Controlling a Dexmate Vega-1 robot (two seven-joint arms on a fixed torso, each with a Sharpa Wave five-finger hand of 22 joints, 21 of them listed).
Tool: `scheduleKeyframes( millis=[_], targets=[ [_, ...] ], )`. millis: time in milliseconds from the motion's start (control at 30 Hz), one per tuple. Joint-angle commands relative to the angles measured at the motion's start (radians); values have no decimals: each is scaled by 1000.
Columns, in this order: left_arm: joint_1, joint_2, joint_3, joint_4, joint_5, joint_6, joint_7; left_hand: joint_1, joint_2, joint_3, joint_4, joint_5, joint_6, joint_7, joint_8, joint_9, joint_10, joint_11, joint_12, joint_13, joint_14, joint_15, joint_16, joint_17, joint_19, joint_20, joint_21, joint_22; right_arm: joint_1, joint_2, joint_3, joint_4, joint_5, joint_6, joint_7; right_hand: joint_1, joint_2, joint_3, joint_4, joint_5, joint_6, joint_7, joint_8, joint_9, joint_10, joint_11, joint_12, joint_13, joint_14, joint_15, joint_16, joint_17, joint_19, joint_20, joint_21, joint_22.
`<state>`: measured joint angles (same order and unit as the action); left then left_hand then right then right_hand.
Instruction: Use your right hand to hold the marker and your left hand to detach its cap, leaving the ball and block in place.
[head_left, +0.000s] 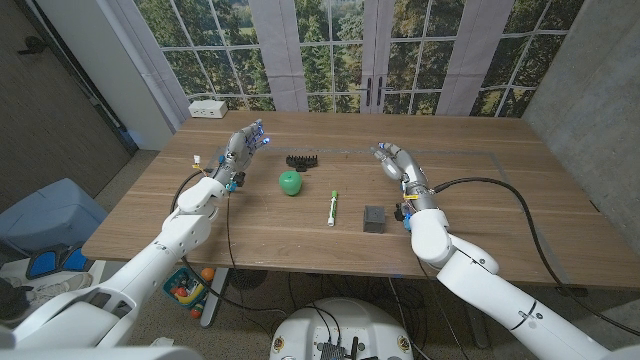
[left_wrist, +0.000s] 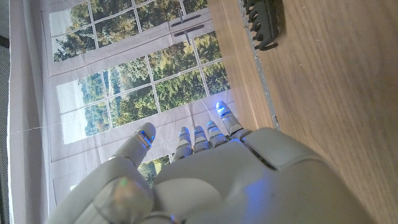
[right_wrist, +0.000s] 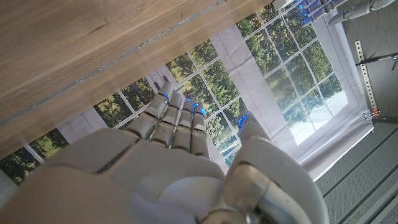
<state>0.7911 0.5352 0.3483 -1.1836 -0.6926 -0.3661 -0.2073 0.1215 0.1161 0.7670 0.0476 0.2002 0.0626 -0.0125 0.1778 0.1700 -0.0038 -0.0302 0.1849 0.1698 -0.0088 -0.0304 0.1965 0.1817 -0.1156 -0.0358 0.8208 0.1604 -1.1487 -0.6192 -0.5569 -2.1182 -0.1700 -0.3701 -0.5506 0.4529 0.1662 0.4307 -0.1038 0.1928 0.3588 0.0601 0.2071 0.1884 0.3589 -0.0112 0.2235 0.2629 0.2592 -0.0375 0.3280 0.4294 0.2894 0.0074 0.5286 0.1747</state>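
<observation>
While both arms reach over the desk (head_left: 480, 200): neither robot hand holds anything, and neither touches the marker.
Left robot hand (head_left: 243, 146): raised over the desk's far left part, fingers extended and slightly apart, empty; the left wrist view (left_wrist: 205, 180) shows its fingers straight, pointing toward the window.
Right robot hand (head_left: 392, 160): over the desk's far right of middle, fingers extended, empty; the right wrist view (right_wrist: 168, 162) shows its fingers close together, thumb apart.
Marker (head_left: 332, 207): lies flat on the desk near the middle, between the two arms, lengthwise away from the robot, cap end not clear at this size.
Green ball (head_left: 290, 183): on the desk, left of the marker, near it but apart.
Dark block (head_left: 374, 219): on the desk, right of the marker, just beside the right forearm.
Black comb-like piece (head_left: 302, 159): farther back, between the hands.
White box (head_left: 208, 108): at the far left edge by the window.
</observation>
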Motion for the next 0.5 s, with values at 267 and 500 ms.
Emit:
scheduleKeyframes(
  millis=[267,500],
  targets=[
    [6,-4,-7,11,-15,-16,-24,-8,52,1,-8,5,8,-1,2,1,6,-8,4,3,4,-12,1,0,5,-3,-8,4,21,9,-90,-40,-92,-118,25,38,-19,6,-41,9,-6,-15,-2,5,-2,-27,3,9,8,-34,12,6,12,9,-3,6],
    [5,-4,-7,16,-16,-20,-32,-9,53,2,-8,5,8,-1,2,1,6,-7,4,3,4,-12,1,0,6,-2,-12,4,37,5,-126,-32,-125,-139,48,57,-34,5,-58,9,-4,-13,0,5,-1,-26,4,12,9,-34,14,7,17,18,-5,6]
  ],
)
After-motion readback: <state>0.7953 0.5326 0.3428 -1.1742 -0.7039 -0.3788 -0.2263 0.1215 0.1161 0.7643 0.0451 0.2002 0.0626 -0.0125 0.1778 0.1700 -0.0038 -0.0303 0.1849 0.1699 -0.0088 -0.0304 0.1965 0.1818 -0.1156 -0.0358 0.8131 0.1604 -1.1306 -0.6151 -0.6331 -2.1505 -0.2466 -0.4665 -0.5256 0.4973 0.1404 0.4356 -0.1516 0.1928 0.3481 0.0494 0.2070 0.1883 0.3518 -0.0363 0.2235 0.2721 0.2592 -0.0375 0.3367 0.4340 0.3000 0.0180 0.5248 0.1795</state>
